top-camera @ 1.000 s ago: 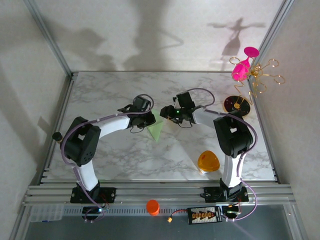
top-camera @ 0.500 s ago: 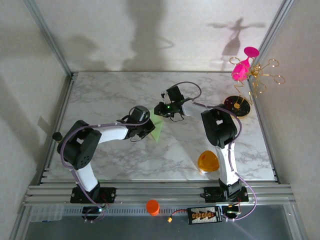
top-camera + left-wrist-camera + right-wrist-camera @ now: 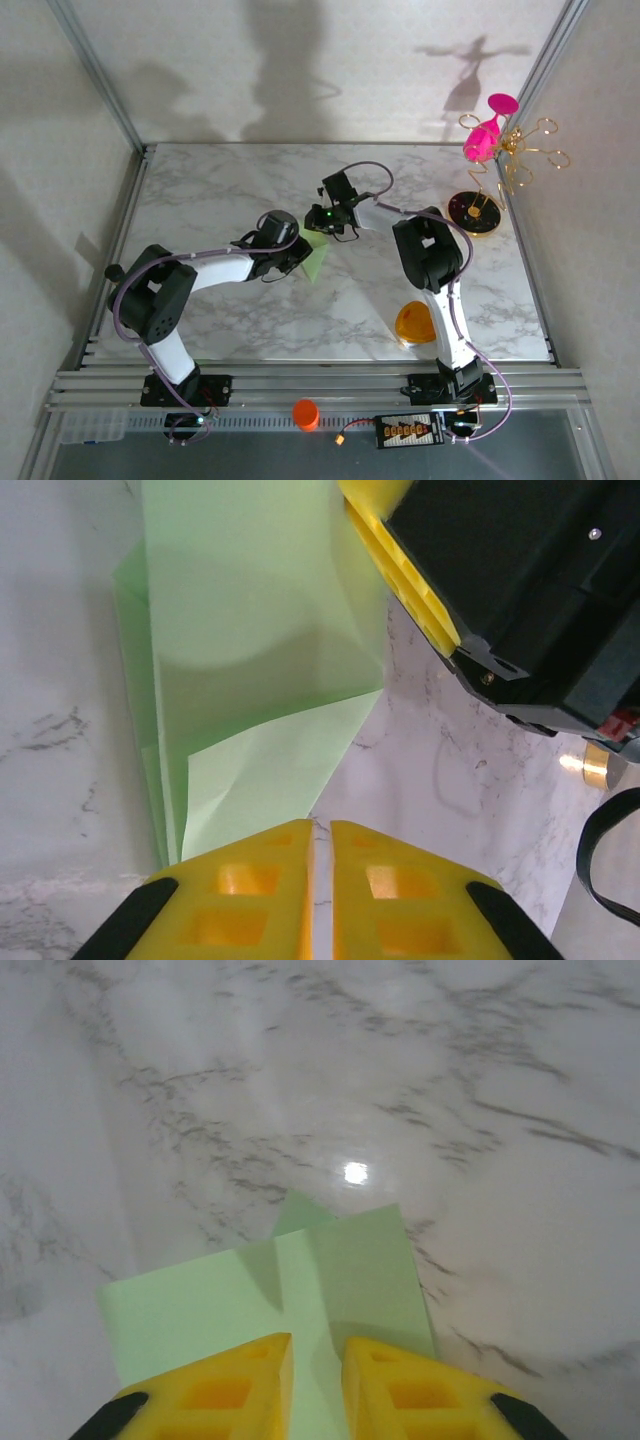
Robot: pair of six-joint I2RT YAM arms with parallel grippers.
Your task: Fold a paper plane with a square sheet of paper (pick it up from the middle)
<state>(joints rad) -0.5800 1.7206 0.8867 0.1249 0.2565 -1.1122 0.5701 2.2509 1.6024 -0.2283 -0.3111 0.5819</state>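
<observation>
Right arm (image 3: 425,250) swung leftward over folded paper (image 3: 316,262); left fingers (image 3: 245,880) nearly clenched; right fingers (image 3: 215,1390) slightly parted.

The top camera looks steeply down from above and behind the arm bases, covering the whole desk (image 3: 250,310). Both wrist cameras hover close over the folded green paper (image 3: 316,260), one past the left pincer (image 3: 322,825), one past the right pincer (image 3: 316,1345); all three share that paper.

**Paper mid-table, a gripper at each end**

The paper (image 3: 318,260) lies on the table (image 3: 200,190) near its middle. The left gripper (image 3: 299,258) is at its left edge and the right gripper (image 3: 319,224) over its far end. A rounded triangle (image 3: 416,323) lies near-right, and a stand (image 3: 475,208) far-right.
</observation>
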